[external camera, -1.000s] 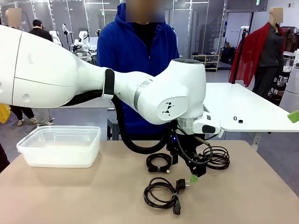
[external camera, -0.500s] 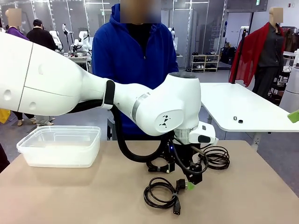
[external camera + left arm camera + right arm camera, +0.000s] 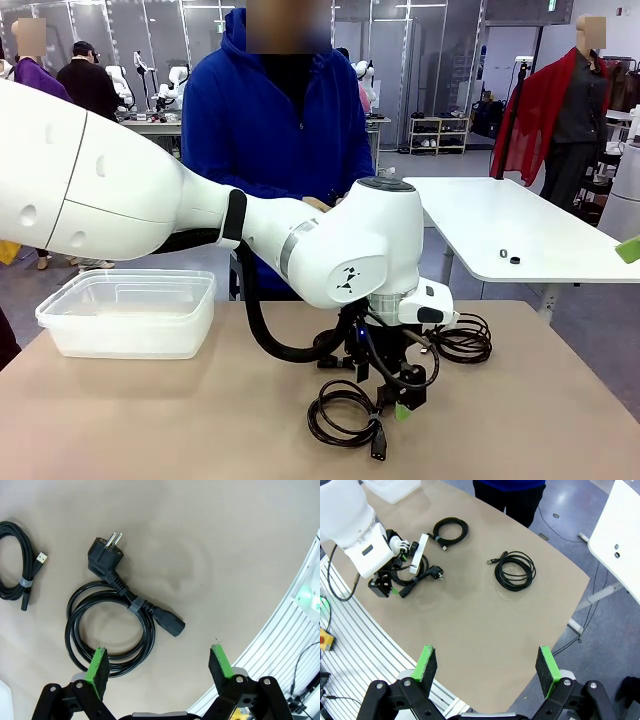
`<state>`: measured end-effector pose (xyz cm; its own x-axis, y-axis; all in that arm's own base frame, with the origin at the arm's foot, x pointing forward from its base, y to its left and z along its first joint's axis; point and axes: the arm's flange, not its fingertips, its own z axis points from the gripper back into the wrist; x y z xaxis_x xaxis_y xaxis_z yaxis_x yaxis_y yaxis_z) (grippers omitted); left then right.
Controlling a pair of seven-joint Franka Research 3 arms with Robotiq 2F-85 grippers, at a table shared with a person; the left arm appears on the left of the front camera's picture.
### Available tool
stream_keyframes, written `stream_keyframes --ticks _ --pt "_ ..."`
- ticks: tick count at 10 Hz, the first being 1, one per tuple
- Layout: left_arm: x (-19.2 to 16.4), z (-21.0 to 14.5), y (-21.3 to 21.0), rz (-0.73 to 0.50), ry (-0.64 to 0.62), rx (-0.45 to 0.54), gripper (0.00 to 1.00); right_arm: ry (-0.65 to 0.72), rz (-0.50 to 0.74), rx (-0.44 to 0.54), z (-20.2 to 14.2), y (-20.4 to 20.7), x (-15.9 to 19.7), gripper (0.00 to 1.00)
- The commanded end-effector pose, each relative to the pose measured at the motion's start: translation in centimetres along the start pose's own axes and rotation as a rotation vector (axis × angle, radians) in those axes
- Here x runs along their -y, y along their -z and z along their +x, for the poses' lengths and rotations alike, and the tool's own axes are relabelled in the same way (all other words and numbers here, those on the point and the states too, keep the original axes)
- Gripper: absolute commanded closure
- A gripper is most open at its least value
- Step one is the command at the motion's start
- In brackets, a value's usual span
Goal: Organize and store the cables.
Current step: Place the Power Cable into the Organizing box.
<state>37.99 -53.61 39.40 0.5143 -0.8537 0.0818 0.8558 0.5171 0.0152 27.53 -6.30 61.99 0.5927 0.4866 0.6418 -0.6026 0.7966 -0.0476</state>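
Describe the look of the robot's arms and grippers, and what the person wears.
The left arm is glossy white with fat rounded links, a grey ring, a small black logo and a black hose looping beneath. The left gripper and right gripper are black linkages with green pads. The person wears a blue hoodie.

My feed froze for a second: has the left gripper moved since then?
Yes. The left gripper has dropped lower and slightly toward picture left, closing on the power cord, which lies where it did on the table. Its jaws are open.
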Motion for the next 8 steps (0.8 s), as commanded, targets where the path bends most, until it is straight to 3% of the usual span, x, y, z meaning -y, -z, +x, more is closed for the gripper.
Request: stream_keyframes --ticks 1,8 --pt "-0.05 -0.01 0.01 0.003 0.001 0.0 0.0 0.0 0.0 -0.001 0.02 0.03 0.03 0.0" --pt "-0.1 0.01 -0.02 0.001 -0.001 0.0 0.0 0.0 0.0 -0.001 0.02 0.03 0.03 0.0"
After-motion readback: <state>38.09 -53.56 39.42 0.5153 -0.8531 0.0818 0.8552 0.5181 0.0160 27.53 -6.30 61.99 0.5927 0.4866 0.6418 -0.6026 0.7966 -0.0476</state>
